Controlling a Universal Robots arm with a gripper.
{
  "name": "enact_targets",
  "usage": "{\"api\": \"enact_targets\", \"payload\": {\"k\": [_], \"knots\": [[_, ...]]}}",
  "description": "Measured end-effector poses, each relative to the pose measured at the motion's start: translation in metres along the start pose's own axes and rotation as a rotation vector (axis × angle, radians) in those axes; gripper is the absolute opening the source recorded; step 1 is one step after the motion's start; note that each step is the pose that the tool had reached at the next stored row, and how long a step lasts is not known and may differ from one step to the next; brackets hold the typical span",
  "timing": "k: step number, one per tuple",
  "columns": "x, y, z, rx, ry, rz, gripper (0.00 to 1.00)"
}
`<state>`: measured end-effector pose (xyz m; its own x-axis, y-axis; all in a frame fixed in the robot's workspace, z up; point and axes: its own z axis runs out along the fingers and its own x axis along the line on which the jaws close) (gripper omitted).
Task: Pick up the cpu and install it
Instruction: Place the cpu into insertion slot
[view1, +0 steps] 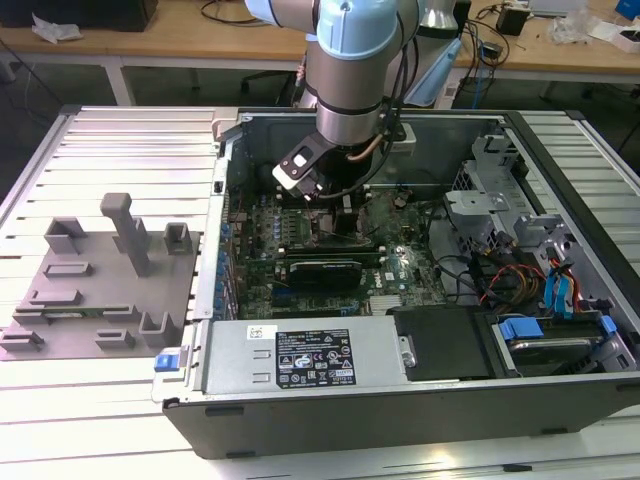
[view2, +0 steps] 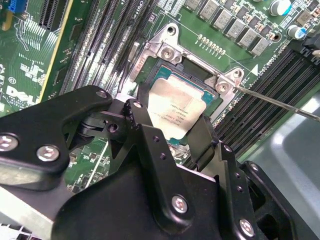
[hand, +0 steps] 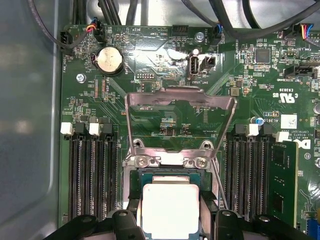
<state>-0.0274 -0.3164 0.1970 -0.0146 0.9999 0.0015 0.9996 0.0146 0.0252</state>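
Black fingers (view2: 142, 125) on my gripper (view2: 172, 135) are about half open on the cpu (view2: 175, 112), one on each of two opposite edges, with the silvery lid facing up. In both wrist views the chip sits right over the open motherboard socket (view2: 162, 50), though honestly I can't tell if it's seated or just above it. Just past it the metal load plate (hand: 180, 96) stands flipped up, with its thin lever (view2: 280, 103) off to one side. Memory slots (hand: 92, 175) run along both sides of the socket, and a coin cell (hand: 109, 60) sits further out on the board. In the exterior view the arm (view1: 355, 70) reaches down into the open PC case (view1: 400, 420), and the grey fixture tray (view1: 95, 290) is well off on the exterior view's left.
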Motion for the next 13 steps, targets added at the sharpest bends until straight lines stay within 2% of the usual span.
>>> {"api": "enact_targets", "payload": {"k": [13], "knots": [[0.0000, 0.0000, 0.0012, 0.0000, -0.0001, 0.004, 0.55]]}}
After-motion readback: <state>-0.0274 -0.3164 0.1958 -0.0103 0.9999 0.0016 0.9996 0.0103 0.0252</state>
